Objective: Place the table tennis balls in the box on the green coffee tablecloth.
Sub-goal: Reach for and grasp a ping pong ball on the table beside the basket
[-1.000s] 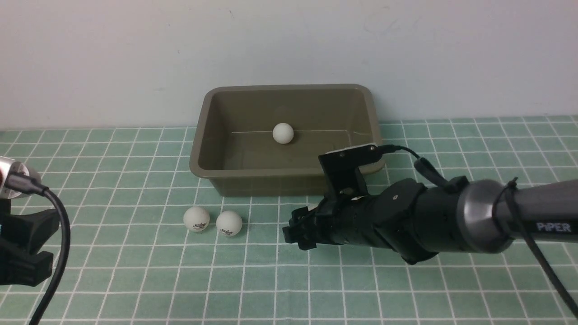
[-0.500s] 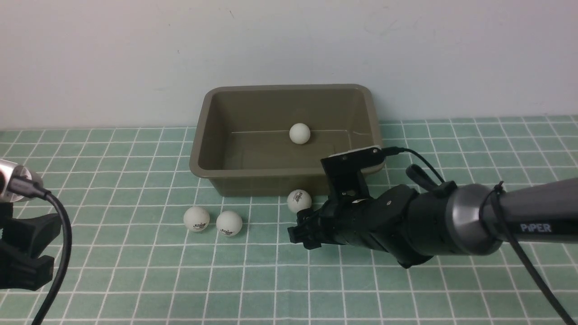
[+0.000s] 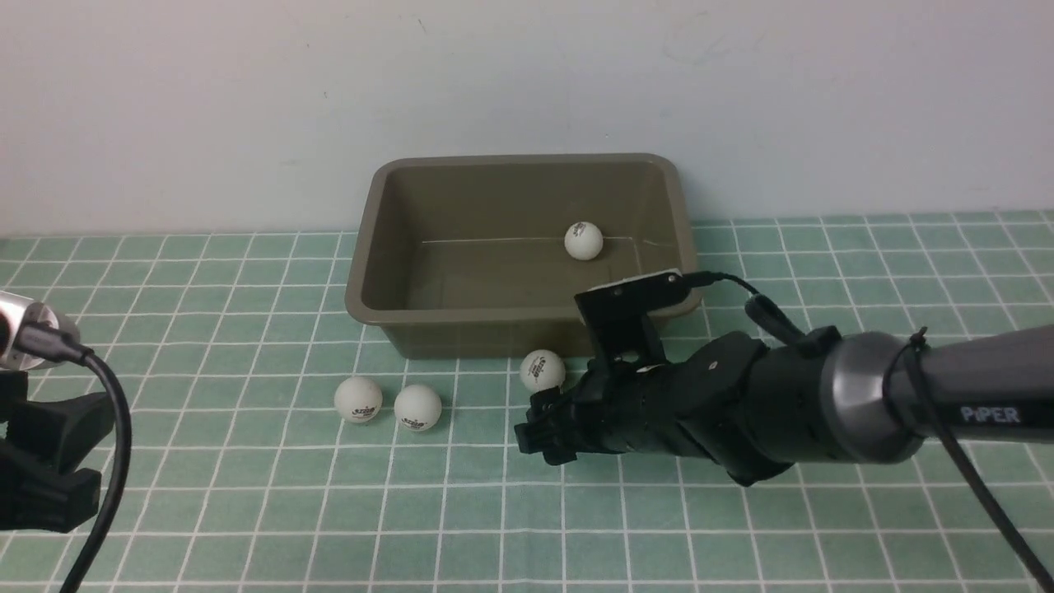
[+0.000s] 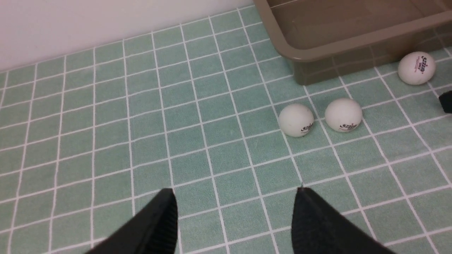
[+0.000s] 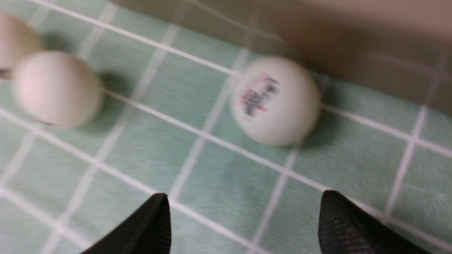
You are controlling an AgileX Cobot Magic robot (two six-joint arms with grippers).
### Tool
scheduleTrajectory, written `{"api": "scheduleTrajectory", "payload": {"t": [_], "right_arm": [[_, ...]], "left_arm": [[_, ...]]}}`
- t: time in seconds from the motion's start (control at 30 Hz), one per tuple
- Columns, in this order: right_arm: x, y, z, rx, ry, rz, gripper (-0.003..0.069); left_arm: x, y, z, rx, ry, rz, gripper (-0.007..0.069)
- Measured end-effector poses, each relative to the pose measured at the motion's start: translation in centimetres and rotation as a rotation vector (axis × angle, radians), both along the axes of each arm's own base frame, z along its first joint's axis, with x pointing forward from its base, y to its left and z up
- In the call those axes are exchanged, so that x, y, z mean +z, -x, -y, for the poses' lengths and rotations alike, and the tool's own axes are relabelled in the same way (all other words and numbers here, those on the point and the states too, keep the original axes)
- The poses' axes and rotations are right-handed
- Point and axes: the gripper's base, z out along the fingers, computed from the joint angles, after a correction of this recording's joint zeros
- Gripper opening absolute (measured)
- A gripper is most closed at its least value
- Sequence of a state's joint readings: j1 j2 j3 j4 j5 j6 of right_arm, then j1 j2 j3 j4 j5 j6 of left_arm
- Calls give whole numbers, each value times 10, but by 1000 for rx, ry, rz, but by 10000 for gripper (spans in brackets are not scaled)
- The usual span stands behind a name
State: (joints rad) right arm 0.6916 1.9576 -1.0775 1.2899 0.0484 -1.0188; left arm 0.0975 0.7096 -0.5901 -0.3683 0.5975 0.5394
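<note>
Two black fingers (image 5: 148,229) of the right end effector (image 5: 243,194) stand wide apart, released, with nothing between them. It hangs low over the green coffee tablecloth (image 3: 247,511), pointing toward the robot's left. Just ahead of its tips, and apart from them, lies the nearest ball (image 3: 543,370), white with a dark printed logo on top. This ball rests on the cloth close beside the front wall of the box (image 3: 461,315); whether it touches that wall I cannot tell.

Farther toward the robot's left, two more table tennis balls sit on the cloth in front of the box, the left ball (image 3: 358,399) and the middle ball (image 3: 417,407). They are just beside each other, with a thin gap showing in the left wrist view. The fourth ball (image 3: 584,240) lies inside the box on its floor, near the back wall and toward the right side.

Behind the right end effector, the right arm (image 3: 865,395) reaches in from the right edge, with a thin black cable (image 3: 980,494) looped along it.

At the far left, the left end effector (image 4: 235,191) is also released, its fingers apart over bare cloth and empty. The pair of balls is well ahead of it. The cloth covers the counter up to a pale wall (image 3: 527,82).
</note>
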Motion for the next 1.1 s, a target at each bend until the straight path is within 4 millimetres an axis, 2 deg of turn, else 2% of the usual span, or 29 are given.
{"api": "scheduleTrajectory", "payload": {"t": [0.07, 0.27, 0.33, 0.37, 0.47, 0.53, 0.57, 0.73, 0.9, 1.0, 1.1], "right_arm": [[8, 1, 0, 21, -7, 14, 504], [52, 11, -1, 123, -61, 91, 502], [78, 17, 2, 167, -80, 154, 494], [80, 18, 2, 172, -82, 158, 494], [108, 27, 7, 213, -112, 212, 484], [133, 37, 15, 262, -134, 255, 472], [137, 39, 16, 268, -139, 260, 470], [172, 60, 40, 427, -134, 270, 428], [194, 89, 69, 612, -52, 245, 385], [211, 101, 95, 567, -26, 234, 367], [232, 117, 132, 393, 11, 227, 358]], "left_arm": [[-1, 0, 0, -4, 1, -8, 395], [-1, 1, 1, -12, -1, -18, 395], [-1, 1, 1, -12, 5, -20, 395], [-1, 1, 1, -12, 8, -19, 395], [-1, 1, 2, -14, 26, -20, 395], [-2, 1, 3, -18, 45, -27, 395], [-2, 1, 3, -18, 45, -27, 395], [-6, -3, 5, -36, 58, -65, 395], [-10, -8, 5, -42, 57, -92, 395], [-10, -8, 5, -46, 52, -92, 395], [-10, -8, 5, -46, 58, -92, 395]]}}
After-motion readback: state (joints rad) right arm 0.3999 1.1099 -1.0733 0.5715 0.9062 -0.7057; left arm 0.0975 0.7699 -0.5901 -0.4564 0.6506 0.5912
